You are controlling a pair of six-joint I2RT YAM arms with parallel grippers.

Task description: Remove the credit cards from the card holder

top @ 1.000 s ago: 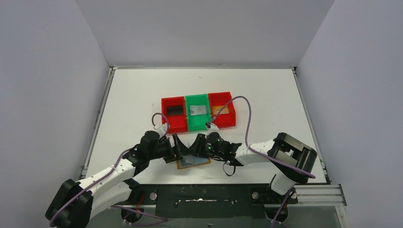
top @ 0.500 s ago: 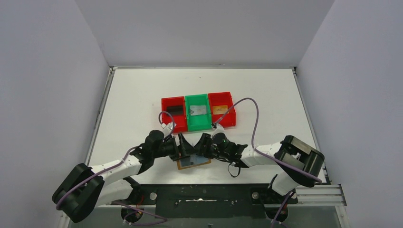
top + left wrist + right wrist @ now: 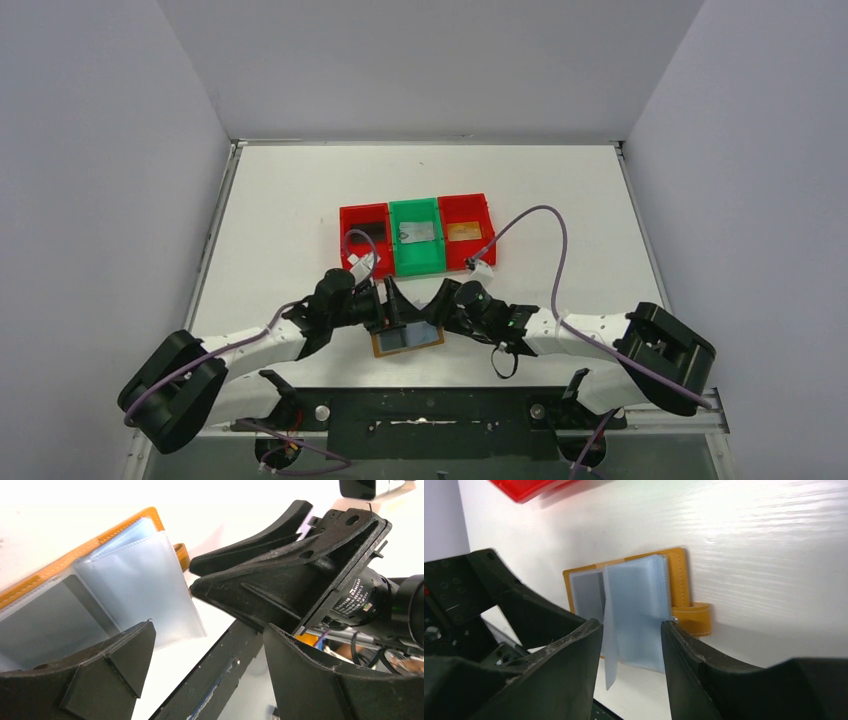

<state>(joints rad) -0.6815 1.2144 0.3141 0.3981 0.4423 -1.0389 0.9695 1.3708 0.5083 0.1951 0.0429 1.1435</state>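
The tan card holder (image 3: pixel 405 342) lies open near the table's front edge, its pale blue-grey sleeves (image 3: pixel 636 605) fanned up. Just above it, my left gripper (image 3: pixel 388 308) and right gripper (image 3: pixel 437 300) face each other, both open and holding nothing. In the left wrist view the left gripper (image 3: pixel 207 645) spans bare table beside the card holder (image 3: pixel 115 575). In the right wrist view the right gripper (image 3: pixel 631 625) frames the sleeves without touching them. Three credit cards lie in the bins: black (image 3: pixel 369 231), silver-grey (image 3: pixel 419 233), orange-brown (image 3: pixel 461 231).
A row of bins stands behind the grippers: red (image 3: pixel 352 250), green (image 3: pixel 417 260), red (image 3: pixel 482 250). The table's dark front rail (image 3: pixel 420 400) runs just below the card holder. Purple cables (image 3: pixel 545 215) arc over both wrists.
Both arms have swung their elbows to the right. The two grippers have shifted slightly to the right, and the right gripper's jaws have spread wider. The card holder has stayed put.
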